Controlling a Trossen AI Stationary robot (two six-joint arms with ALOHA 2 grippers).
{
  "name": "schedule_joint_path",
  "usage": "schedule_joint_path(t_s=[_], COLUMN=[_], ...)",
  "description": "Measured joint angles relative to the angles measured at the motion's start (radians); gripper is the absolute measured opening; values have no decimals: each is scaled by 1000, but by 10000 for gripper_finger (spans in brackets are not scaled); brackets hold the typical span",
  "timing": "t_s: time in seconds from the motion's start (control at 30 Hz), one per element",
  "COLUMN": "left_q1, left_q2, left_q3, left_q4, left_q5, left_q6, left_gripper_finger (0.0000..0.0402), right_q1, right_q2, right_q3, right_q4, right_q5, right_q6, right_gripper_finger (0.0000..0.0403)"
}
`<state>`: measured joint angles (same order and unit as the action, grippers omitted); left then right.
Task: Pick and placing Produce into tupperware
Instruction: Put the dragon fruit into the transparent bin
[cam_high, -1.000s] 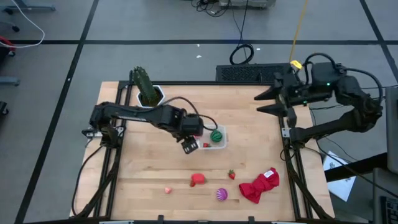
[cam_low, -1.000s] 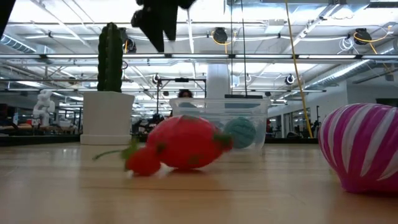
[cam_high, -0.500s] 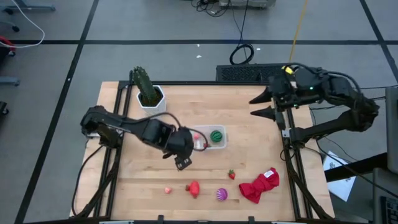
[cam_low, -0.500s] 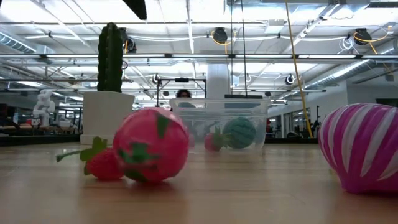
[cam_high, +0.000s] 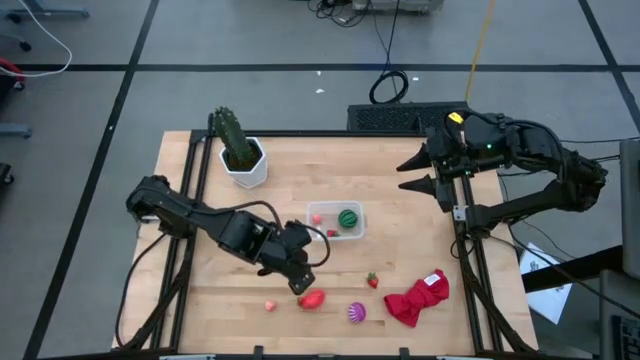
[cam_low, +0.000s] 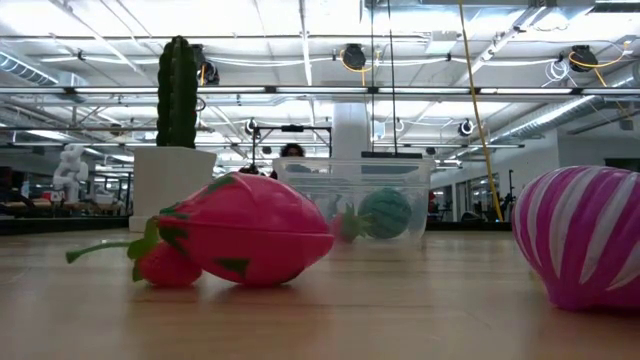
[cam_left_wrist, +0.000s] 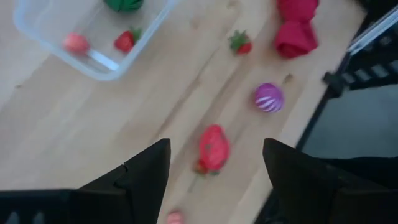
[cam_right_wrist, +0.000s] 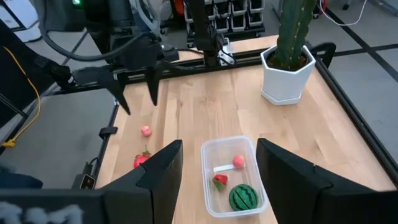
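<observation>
Right now the left gripper (cam_high: 303, 282) hangs over the front middle of the tabletop (cam_high: 400, 250), jaws spread wide and holding nothing. Just in front of it lies the red pepper-like piece (cam_high: 312, 299), seen in the left wrist view between the two dark fingers (cam_left_wrist: 149, 171) and lying flat on the wood. A small strawberry touches its end in the low view, where the pepper-like piece (cam_low: 245, 230) fills the near foreground.

Toward the front edge, a pink bit (cam_high: 270, 305) lies to the left of the red piece, and a purple striped piece (cam_high: 356, 312) lies to its right. A lone strawberry (cam_high: 372, 280) sits further right and a little back from them. Near the front right corner a crumpled red cloth (cam_high: 420, 296) rests on the wood.

The clear tub (cam_high: 322, 211) stands around the middle of the tabletop, well apart from the left gripper. Inside it are the green striped ball (cam_high: 348, 217), a strawberry (cam_right_wrist: 219, 181) and a pink bit (cam_right_wrist: 238, 161).

The cactus (cam_high: 230, 133) in its white pot (cam_high: 248, 165) stands near the back left corner.

Over the back right edge of the tabletop the right gripper (cam_high: 416, 172) waits, jaws spread, empty.
</observation>
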<state>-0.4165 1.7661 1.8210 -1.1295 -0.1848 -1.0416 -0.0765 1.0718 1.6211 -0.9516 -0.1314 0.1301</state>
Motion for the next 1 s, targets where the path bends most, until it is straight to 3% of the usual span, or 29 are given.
schedule_joint_path(t_s=[0.2, 0.43, 0.6, 0.73, 1.0], left_q1=[-26, -63, -75, -85, -120], left_q2=[62, 151, 180, 189, 198], left_q3=[0, 0, 0, 0, 0], left_q4=[36, 81, 157, 164, 141], left_q5=[51, 134, 136, 135, 98], left_q6=[-141, -407, -525, -547, -381], left_gripper_finger=[264, 258, 263, 263, 264], right_q1=[0, 0, 0, 0, 0], right_q2=[-5, -14, -17, -17, -17], right_q3=[0, 0, 0, 0, 0], right_q4=[0, 4, 7, 13, 25], right_q5=[0, 0, -1, -1, -1], right_q6=[0, -4, -8, -11, -12], right_gripper_finger=[196, 196, 196, 196, 196])
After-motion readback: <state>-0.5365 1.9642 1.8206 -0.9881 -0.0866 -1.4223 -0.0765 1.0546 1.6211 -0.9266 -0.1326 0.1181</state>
